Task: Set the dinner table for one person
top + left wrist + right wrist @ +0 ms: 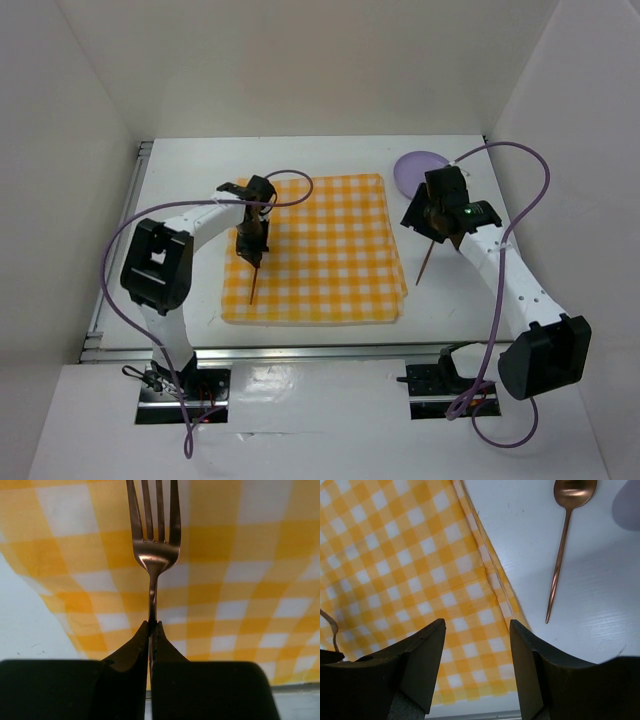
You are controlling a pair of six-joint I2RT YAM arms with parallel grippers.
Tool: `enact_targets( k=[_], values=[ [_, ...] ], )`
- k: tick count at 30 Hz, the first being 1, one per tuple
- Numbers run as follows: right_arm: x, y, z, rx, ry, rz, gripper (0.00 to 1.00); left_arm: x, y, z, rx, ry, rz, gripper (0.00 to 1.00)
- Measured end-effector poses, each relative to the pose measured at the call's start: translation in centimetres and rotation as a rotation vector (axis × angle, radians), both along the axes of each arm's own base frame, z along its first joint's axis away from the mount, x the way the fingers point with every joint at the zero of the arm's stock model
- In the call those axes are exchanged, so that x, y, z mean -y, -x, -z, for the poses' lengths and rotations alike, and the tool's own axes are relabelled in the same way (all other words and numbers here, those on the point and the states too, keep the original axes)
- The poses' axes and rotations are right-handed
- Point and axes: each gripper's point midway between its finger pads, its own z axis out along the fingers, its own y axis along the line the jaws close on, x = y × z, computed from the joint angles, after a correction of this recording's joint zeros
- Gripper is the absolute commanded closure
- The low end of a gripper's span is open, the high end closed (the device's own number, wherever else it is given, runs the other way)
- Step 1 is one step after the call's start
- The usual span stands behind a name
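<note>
**Contents of the scene, by count.**
- Table (180,170): 1, white.
- Cloth (330,250): 1, yellow-and-white checked.
- Cutlery: 2 pieces, namely 1 fork (154,555) and 1 spoon (560,560), both copper-coloured.
- Plate (415,165): 1, round, pale purple.
- Robot arms: 2, the left arm (190,235) and the right arm (510,280), white with black joints.
- Grippers: 2, the left gripper (154,626) and the right gripper (477,625), each with 2 dark fingers (425,655), 4 in all.
- Purple cables: 2, the left cable (108,270) and the right cable (545,185).
</note>
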Motion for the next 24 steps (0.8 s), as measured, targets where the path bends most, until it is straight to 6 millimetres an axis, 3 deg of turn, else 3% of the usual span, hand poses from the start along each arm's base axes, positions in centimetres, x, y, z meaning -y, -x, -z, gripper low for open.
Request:
enact_targets(
  k=[5,15,24],
  values=[
    [0.2,0.1,-0.1,0.005,0.003,0.009,0.38,-0.5,-0.2,2.5,-0.062,-0.053,-0.048,1.00],
    [0.3,0.2,0.0,0.004,0.008,0.016,0.38,-1.1,-2.9,1.7,0.012,-0.073,-0.149,1.00],
    [0.3,0.0,0.8,-0.024,0.015,0.015,0.38,-1.7,-2.9,3.4,0.005,-0.128,-0.138,1.00]
  ],
)
